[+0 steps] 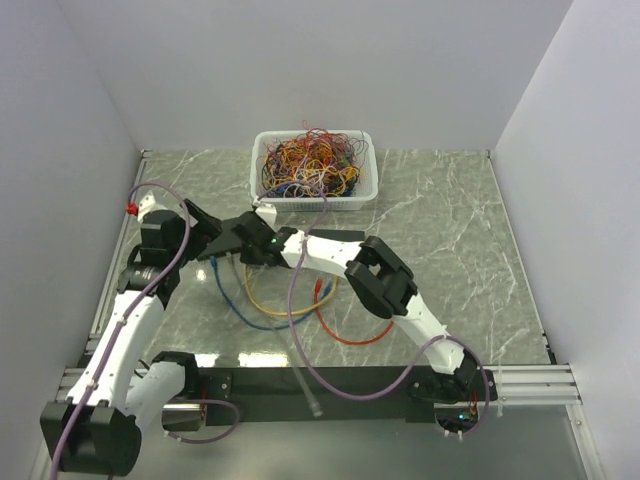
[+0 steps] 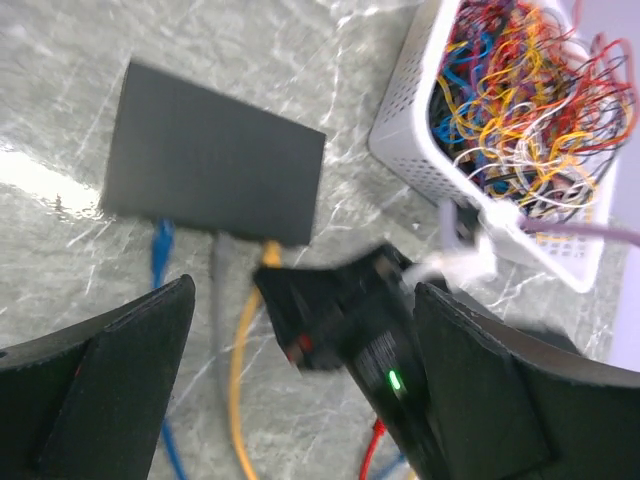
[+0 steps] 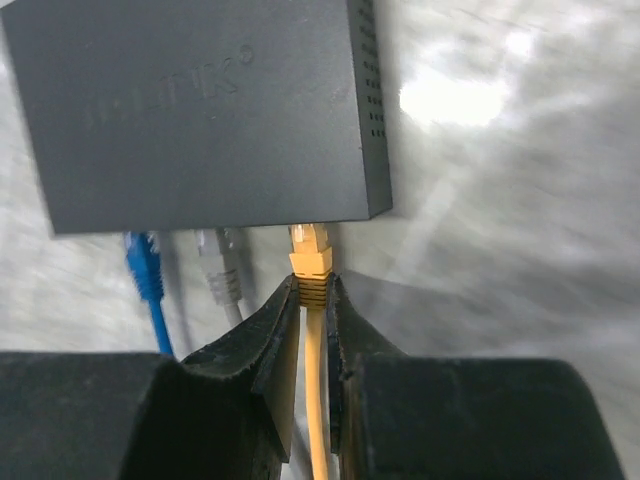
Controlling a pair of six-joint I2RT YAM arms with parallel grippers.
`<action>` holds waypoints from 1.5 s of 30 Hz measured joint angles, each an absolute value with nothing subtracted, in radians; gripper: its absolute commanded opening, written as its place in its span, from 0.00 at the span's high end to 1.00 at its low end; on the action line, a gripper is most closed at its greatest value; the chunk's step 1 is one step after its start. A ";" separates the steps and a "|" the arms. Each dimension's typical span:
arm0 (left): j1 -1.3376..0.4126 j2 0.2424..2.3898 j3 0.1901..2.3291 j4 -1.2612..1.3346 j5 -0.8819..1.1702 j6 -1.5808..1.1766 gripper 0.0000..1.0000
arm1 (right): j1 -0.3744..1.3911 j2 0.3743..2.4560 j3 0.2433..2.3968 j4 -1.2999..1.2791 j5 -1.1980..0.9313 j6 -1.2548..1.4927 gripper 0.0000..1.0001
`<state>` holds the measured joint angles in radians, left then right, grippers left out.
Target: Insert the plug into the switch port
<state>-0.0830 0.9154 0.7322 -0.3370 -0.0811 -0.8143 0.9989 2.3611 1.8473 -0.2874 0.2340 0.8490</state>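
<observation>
A white perforated basket (image 1: pixel 318 203) heaped with tangled coloured wires (image 1: pixel 310 160) sits far back on the grey marbled worktop (image 1: pixel 450 250), with a blue cable (image 3: pixel 150 280), seemingly a grey cable (image 3: pixel 225 282) and a red cable (image 1: pixel 345 338) lying nearer.

The flat black plastic network switch (image 3: pixel 200 110) lies on the grey marble table (image 1: pixel 450 230), before the white perforated plastic basket (image 1: pixel 320 203) of tangled wires (image 1: pixel 310 160). Along its near face, left to right, sit the blue cable plug (image 3: pixel 145 265), the grey cable plug (image 3: pixel 222 275) and the yellow cable plug (image 3: pixel 311 250). My right claw (image 3: pixel 312 300) pinches the yellow one just behind its tip. My left claw (image 2: pixel 300 300) hangs spread, nearer me.
</observation>
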 measured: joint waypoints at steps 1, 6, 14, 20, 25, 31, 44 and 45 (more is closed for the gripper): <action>-0.083 0.900 0.741 -0.352 -0.085 -0.813 0.01 | 0.994 2.388 1.898 -0.304 0.222 0.874 1.00; -0.083 0.865 0.758 -0.401 -0.091 -0.806 0.02 | 0.971 2.528 2.106 -0.291 0.101 0.988 0.87; -0.083 0.866 0.756 -0.420 -0.072 -0.805 0.02 | 0.924 2.739 2.307 0.097 -0.172 1.195 0.23; -0.083 0.861 0.749 -0.436 -0.073 -0.799 0.02 | 0.893 2.781 2.300 0.331 -0.289 1.264 0.21; -0.083 0.834 0.739 -0.434 -0.076 -0.794 0.03 | 0.889 2.578 1.896 0.420 -0.314 1.151 0.21; -0.083 0.759 0.705 -0.430 -0.076 -0.794 0.05 | 0.865 2.219 1.489 0.403 -0.241 0.993 0.21; -0.083 0.664 0.662 -0.336 0.027 -0.794 0.08 | 0.754 1.844 1.160 0.272 -0.045 0.792 0.23; -0.086 0.683 0.643 -0.299 0.066 -0.794 0.08 | 0.755 1.819 1.130 0.233 -0.007 0.777 0.23</action>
